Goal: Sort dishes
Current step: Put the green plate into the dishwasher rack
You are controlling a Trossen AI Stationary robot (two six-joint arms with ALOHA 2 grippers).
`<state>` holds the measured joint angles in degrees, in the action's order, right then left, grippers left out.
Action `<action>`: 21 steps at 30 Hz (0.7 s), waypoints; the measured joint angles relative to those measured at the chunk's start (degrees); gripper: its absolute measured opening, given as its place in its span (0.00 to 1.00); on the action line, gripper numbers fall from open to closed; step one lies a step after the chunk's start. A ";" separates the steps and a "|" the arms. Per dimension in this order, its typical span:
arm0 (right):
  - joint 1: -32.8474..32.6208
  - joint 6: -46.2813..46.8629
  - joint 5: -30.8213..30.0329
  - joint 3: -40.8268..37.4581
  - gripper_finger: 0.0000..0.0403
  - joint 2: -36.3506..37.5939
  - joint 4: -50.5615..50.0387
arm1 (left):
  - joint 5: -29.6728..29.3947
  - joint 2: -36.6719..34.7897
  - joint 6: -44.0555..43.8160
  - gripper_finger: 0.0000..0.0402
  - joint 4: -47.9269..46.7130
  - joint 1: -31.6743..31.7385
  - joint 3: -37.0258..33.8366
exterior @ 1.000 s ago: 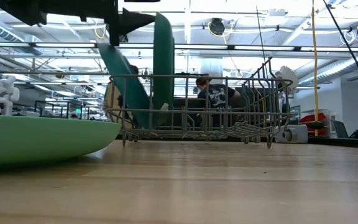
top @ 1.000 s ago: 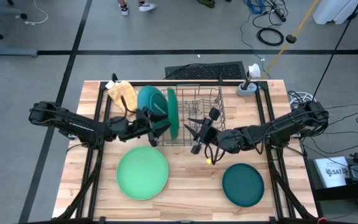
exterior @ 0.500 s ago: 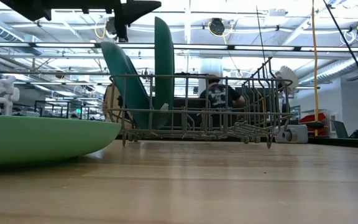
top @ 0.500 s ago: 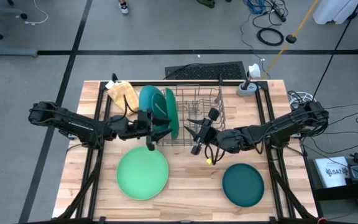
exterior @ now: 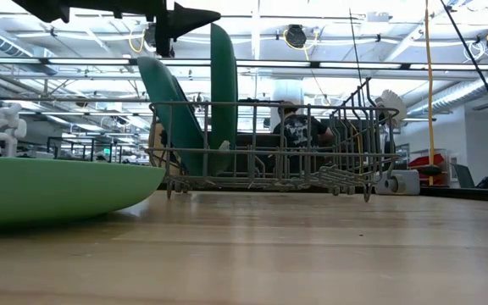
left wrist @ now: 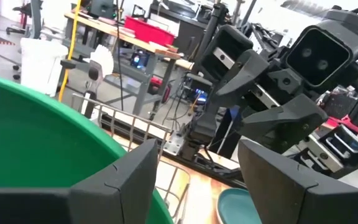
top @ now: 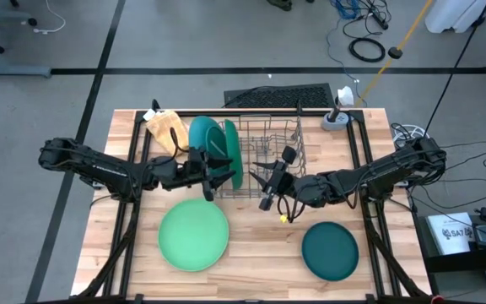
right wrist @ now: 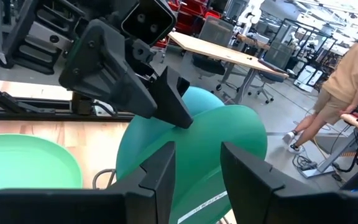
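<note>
left gripper (top: 215, 175): being held part-open, nothing gripped | dark green plate (top: 234, 152): standing on edge in wire rack (top: 270, 160), just beyond the fingertips | right gripper (top: 264, 180): being held part-open, empty, at the rack's other side

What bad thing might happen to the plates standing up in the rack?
1. The teal plate leans at the end of the grey wire rack, so it might slide or tip out.
2. The left gripper, jaws open, hangs right beside the dark green plate and could bump it.
3. The right gripper hovers at the rack's near edge and might snag a wire.
</note>
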<state>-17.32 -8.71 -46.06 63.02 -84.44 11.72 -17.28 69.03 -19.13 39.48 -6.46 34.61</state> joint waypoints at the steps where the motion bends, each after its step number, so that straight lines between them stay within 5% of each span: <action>1: 0.00 -0.01 -0.01 0.00 0.29 0.01 0.01 | -0.04 -0.01 -0.01 0.59 0.30 -0.16 0.00; 21: 0.00 -0.46 -0.04 0.00 0.29 0.00 -0.01 | -5.71 -5.24 -1.13 0.59 -10.73 -0.81 -0.04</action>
<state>-17.32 -9.17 -46.11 63.02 -84.44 11.70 -22.99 63.79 -20.26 28.74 -7.27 34.57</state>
